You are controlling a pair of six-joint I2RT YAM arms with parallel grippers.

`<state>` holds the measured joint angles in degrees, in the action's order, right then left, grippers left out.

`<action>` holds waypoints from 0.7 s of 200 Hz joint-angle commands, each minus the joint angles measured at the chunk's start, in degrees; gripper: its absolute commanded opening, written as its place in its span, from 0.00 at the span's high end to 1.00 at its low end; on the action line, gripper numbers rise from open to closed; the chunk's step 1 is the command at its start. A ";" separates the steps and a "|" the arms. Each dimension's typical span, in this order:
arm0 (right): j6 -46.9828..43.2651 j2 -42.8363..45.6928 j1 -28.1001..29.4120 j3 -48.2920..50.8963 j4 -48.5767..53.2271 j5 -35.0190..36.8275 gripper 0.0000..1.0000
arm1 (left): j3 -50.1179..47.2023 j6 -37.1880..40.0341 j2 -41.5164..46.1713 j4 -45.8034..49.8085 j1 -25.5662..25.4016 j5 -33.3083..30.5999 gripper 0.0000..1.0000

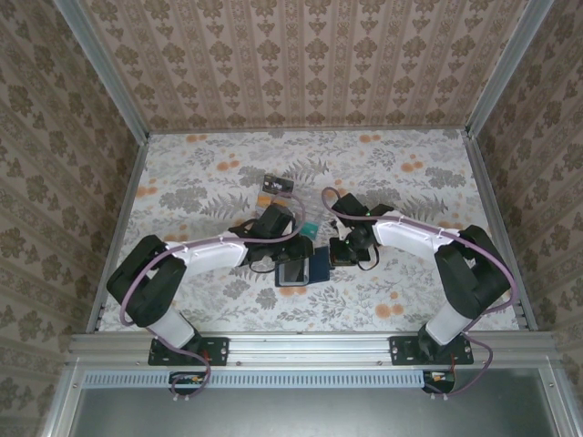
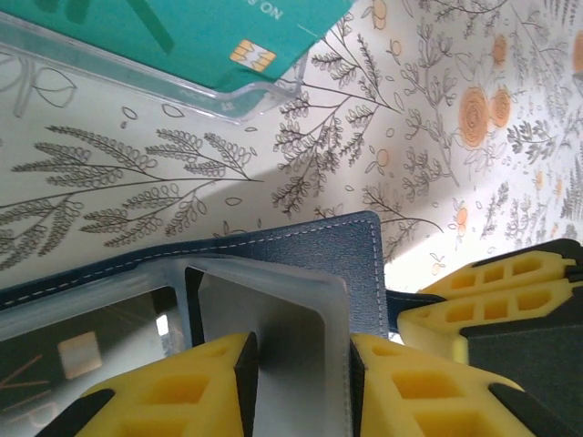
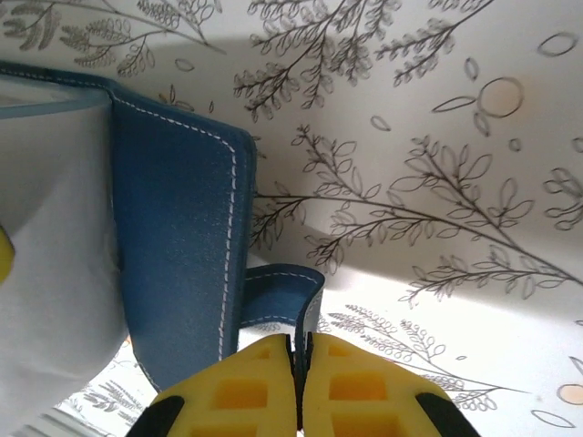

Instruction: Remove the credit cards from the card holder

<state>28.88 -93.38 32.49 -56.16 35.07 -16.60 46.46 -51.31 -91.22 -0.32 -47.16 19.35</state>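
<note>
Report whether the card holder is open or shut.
Open. The card holder is spread open, its clear pocket pages exposed between the left tool's fingers; the right tool pinches its closure tab.

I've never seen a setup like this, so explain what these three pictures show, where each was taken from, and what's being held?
Two robot arms are bolted to a table's edge. One picture looks down from above; the others come from cameras on each wrist. On the floral table lie an open navy card holder, a teal card and a dark card. The right gripper is shut on the closure tab. The left gripper straddles a clear pocket; whether it pinches is unclear.
</note>
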 commanded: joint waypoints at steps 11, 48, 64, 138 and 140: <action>0.86 1.35 -0.80 -0.25 3.22 5.30 0.83 | -1.01 -0.76 1.43 -2.34 0.40 1.79 0.67; 2.44 6.19 -1.19 0.73 2.68 9.74 0.66 | -1.27 -0.89 1.37 -2.49 0.44 1.65 0.65; 3.09 8.08 -1.28 0.83 2.81 11.45 0.59 | -1.66 -1.05 1.29 -3.85 0.40 2.27 0.63; 4.43 17.21 -1.29 2.12 0.46 12.58 0.41 | -2.73 -1.87 1.65 -6.96 0.56 2.96 0.46; 4.43 17.43 -1.29 2.05 0.40 12.61 0.41 | -2.81 -1.93 1.61 -7.15 0.62 2.97 0.45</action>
<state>32.16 -80.01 31.40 -54.74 36.01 -5.96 44.60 -52.73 -91.22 -4.82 -47.16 21.15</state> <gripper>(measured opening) 0.587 0.521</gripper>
